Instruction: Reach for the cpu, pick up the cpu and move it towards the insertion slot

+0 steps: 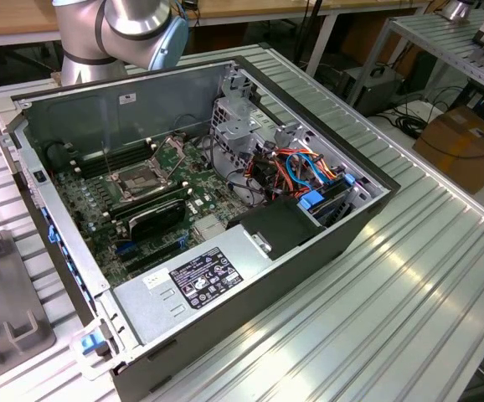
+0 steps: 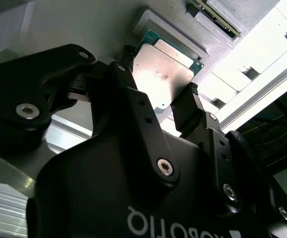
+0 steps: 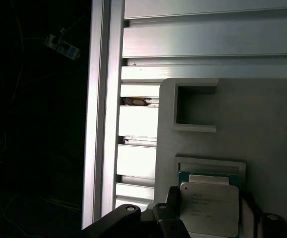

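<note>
Robot gripper (image 2: 158,82) closed on the cpu (image 2: 164,67), which lies in a grey holder (image 2: 151,22).

In both wrist views, the two black fingers (image 2: 188,106) press on opposite edges of the flat chip. It lies directly between them, metal face towards the palm, apparently resting in the holder's square recess. Being square, it has no long axis; its sides run alongside the fingers. In the exterior view, the insertion slot (image 1: 140,180) sits inside the open computer case (image 1: 100,109) on the ribbed counter (image 1: 393,276).

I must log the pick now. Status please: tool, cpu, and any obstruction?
Tool at the cpu, grip unconfirmed. Cpu lies in its grey holder. Insertion slot sits in the open computer case. No obstruction seen.
</note>
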Available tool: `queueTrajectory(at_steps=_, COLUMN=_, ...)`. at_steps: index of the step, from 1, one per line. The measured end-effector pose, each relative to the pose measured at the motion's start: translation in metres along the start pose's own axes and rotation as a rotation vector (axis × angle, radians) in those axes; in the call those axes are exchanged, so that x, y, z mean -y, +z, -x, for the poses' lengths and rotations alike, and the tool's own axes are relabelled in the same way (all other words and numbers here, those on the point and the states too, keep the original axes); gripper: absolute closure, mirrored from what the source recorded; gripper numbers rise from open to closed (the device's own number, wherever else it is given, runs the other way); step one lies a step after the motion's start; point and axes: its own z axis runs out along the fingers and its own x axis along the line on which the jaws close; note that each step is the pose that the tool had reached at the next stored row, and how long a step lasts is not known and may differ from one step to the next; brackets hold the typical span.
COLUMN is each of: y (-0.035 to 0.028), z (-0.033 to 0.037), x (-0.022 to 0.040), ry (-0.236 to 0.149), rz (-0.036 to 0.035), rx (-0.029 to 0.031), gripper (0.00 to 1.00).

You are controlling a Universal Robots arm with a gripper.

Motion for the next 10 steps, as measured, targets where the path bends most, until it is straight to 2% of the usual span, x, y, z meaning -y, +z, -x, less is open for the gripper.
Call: queueTrajectory(at_steps=10, y=-0.0029, z=0.0001, x=0.0000, ry=0.000, rz=-0.0001, rx=-0.0001, gripper=0.45)
